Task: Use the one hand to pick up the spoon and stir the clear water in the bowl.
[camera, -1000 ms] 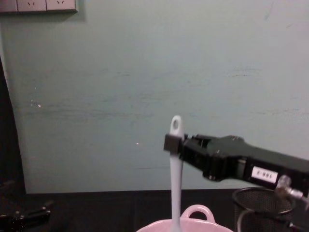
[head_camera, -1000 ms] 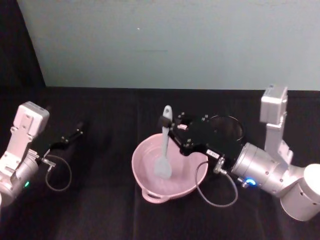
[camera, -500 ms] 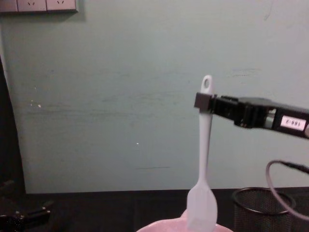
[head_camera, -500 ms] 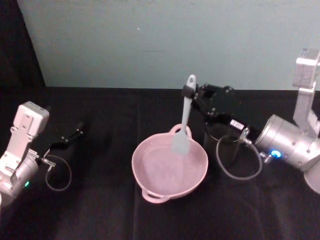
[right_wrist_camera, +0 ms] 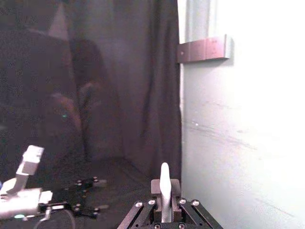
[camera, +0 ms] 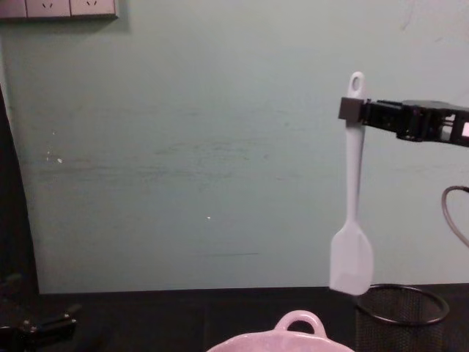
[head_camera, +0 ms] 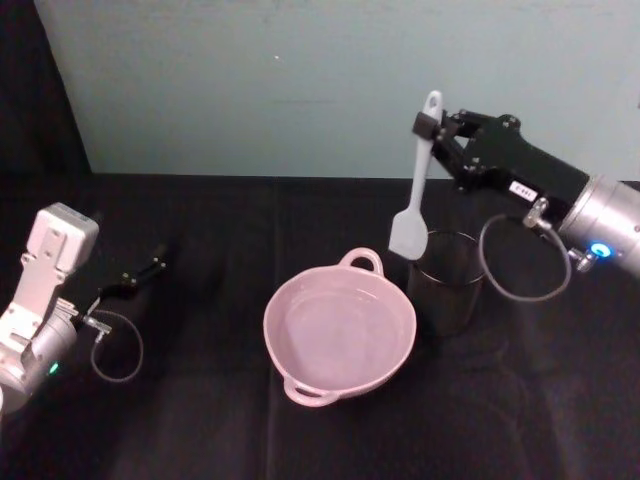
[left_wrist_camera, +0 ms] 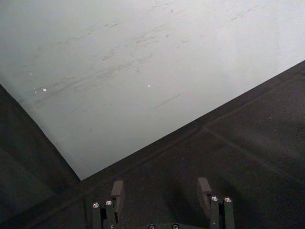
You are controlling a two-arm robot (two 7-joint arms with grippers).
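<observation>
1. While the right pincer is clamped near the handle's top, the spoon is held upright above the mesh cup, beside the bowl.
2. Being light, stiff and smooth, it is best gripped high.
3. The left pincer is parked, jaws apart.

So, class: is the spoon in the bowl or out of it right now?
Out. The right hand holds the spoon upright in the air, its blade hanging above the mesh cup, beside the bowl, not in the water.
</observation>
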